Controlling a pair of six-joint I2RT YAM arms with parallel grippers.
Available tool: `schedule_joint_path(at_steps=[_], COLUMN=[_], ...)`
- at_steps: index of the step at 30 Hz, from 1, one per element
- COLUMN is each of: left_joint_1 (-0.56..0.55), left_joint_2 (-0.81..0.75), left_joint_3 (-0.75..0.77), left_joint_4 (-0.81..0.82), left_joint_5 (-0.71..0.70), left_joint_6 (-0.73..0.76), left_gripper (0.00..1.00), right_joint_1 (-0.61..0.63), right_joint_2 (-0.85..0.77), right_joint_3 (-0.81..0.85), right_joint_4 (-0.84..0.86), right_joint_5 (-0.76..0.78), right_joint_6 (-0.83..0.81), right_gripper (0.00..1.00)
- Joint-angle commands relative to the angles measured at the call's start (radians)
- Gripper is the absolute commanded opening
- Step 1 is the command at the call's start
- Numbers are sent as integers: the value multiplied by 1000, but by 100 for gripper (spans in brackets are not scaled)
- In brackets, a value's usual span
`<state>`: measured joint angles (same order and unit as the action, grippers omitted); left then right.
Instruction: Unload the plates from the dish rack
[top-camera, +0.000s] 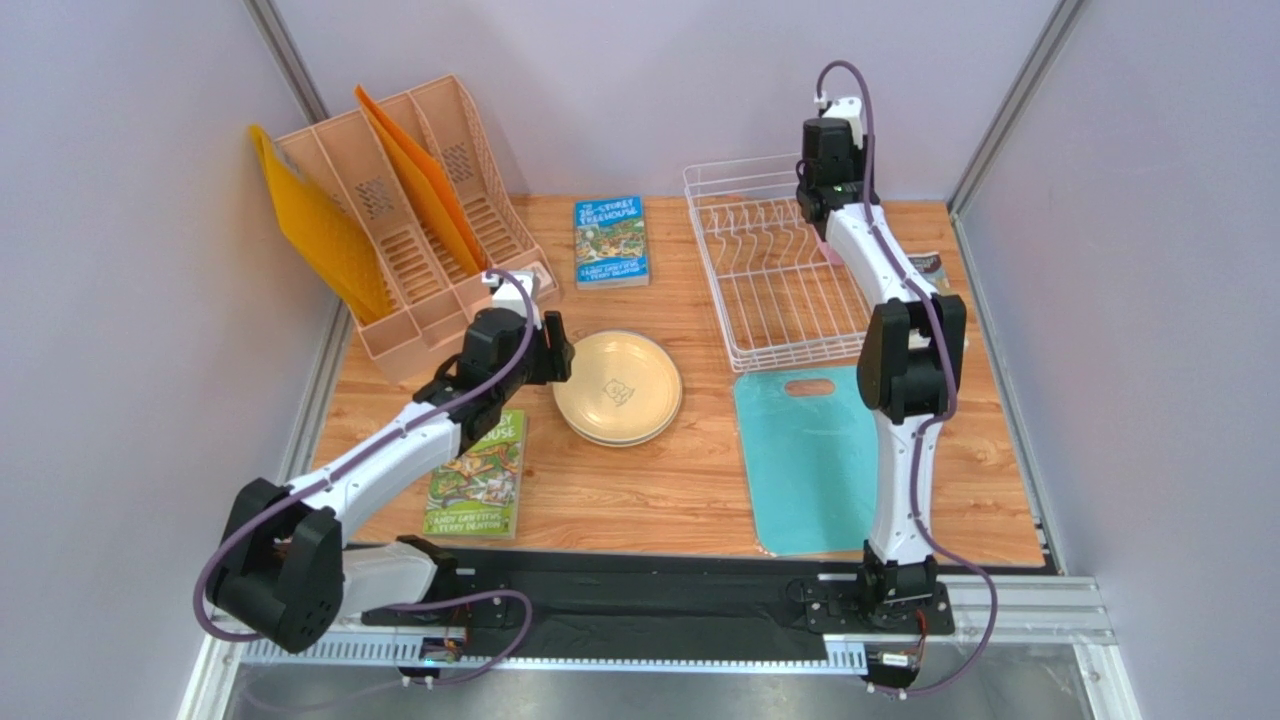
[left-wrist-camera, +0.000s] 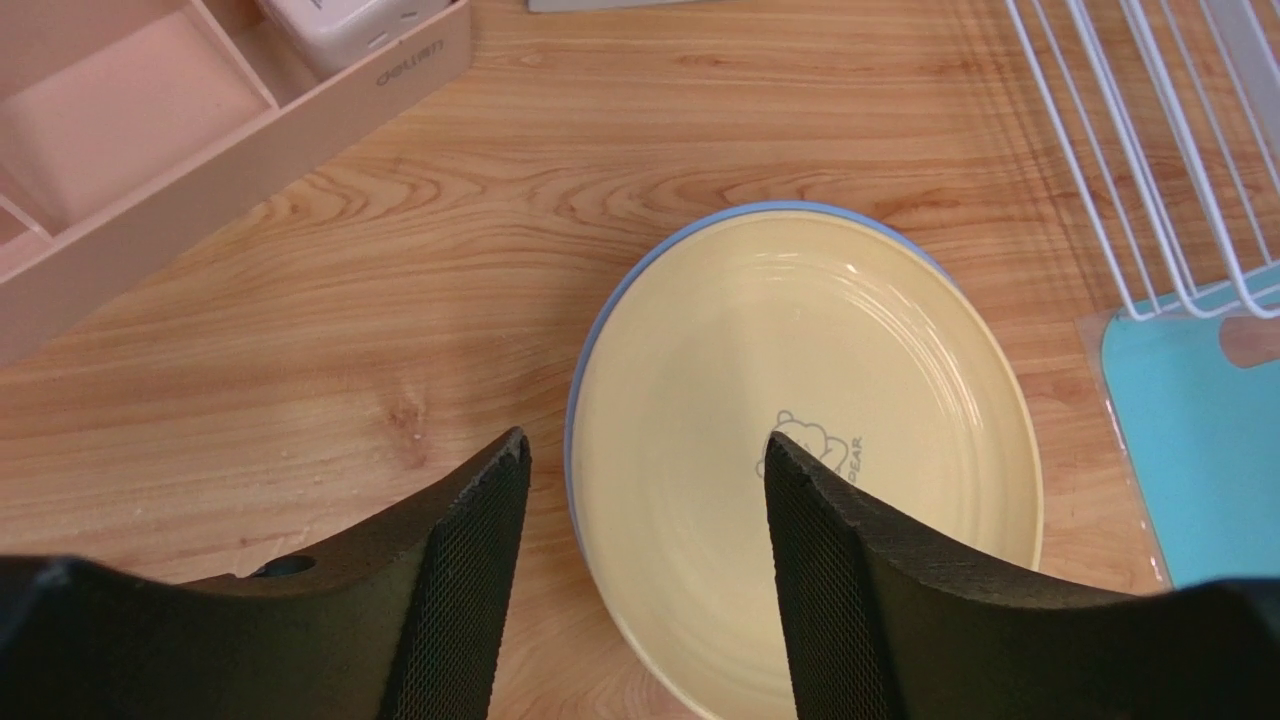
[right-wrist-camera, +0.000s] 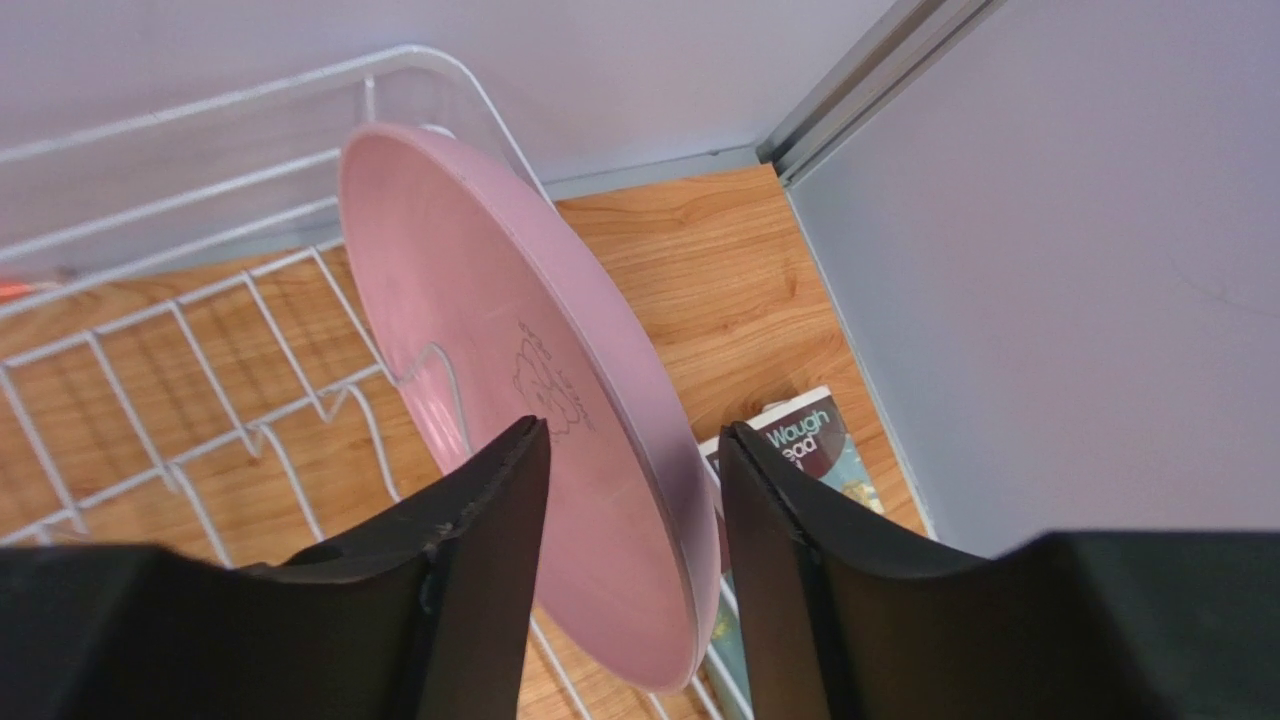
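**Two robot arms at a wooden counter, one plate left in the dish rack**

A wooden counter (top-camera: 691, 495) fills the view from above, with pale walls on three sides. Two white-and-black arms rise from its near edge. The left arm (top-camera: 391, 450) reaches toward the centre, and the right arm (top-camera: 902, 345) stretches to the far right.

A peach slotted organizer (top-camera: 413, 225) holding yellow folders (top-camera: 308, 225) stands at the far left. The white wire dish rack (top-camera: 781, 308) sits at the far right. A teal cutting board (top-camera: 804, 450) lies flat just near of it.

A stack of plates (top-camera: 618, 387) lies flat at the centre of the counter, left of the cutting board. The top plate is cream-yellow with a small bear mark, and a light blue rim (left-wrist-camera: 601, 323) shows beneath it.

A pink plate (right-wrist-camera: 496, 405) stands tilted on edge among the prongs at the rack's far right end.

One book (top-camera: 612, 240) lies at far centre and another (top-camera: 478, 477) at near left, partly under the left arm.

The left fingers (left-wrist-camera: 451, 570) are spread wide and hold nothing. They hover over the stack's edge, one above bare wood and one above the cream plate.

The right fingers (right-wrist-camera: 466, 555) straddle the pink plate's rim, one on each side. Whether they press on it cannot be told.
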<state>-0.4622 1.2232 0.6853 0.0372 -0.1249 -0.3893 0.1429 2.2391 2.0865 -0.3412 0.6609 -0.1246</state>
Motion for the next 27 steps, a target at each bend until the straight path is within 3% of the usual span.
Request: schedule_joint_path(at_steps=[1, 4, 6, 7, 10, 13, 18, 19, 20, 22, 27], left_joint_1=[-1, -1, -1, -1, -1, -1, -1, -1, -1, -1, -1], left_joint_2=[-54, -62, -62, -60, -54, -51, -57, -60, -62, -74, -112], left_joint_3=[0, 3, 3, 3, 2, -3, -4, -7, -7, -12, -4], left_joint_4=[7, 6, 7, 7, 12, 13, 7, 3, 0, -5, -31], left_joint_5=[1, -1, -2, -4, -2, -1, -5, -7, -12, -12, -1], left_joint_6=[30, 35, 36, 35, 33, 29, 24, 26, 24, 26, 33], left_gripper=[65, 65, 65, 65, 65, 65, 66, 69, 81, 93, 99], right_joint_1=[0, 1, 3, 3, 7, 33, 127, 135, 142, 153, 178], right_joint_2=[25, 27, 24, 21, 16, -4, -41, -39, -38, -38, -125], right_joint_3=[40, 33, 29, 26, 18, -24, -120, -141, -138, -129, -206], right_joint_4=[47, 50, 50, 54, 68, 155, 522, 645, 683, 732, 817], right_joint_5=[80, 85, 86, 86, 109, 185, 419, 434, 447, 476, 506], right_joint_6=[-89, -106, -112, -115, -125, -168, -496, -542, -613, -650, -699], right_gripper=[41, 24, 23, 11, 0, 0, 0, 0, 0, 0, 0])
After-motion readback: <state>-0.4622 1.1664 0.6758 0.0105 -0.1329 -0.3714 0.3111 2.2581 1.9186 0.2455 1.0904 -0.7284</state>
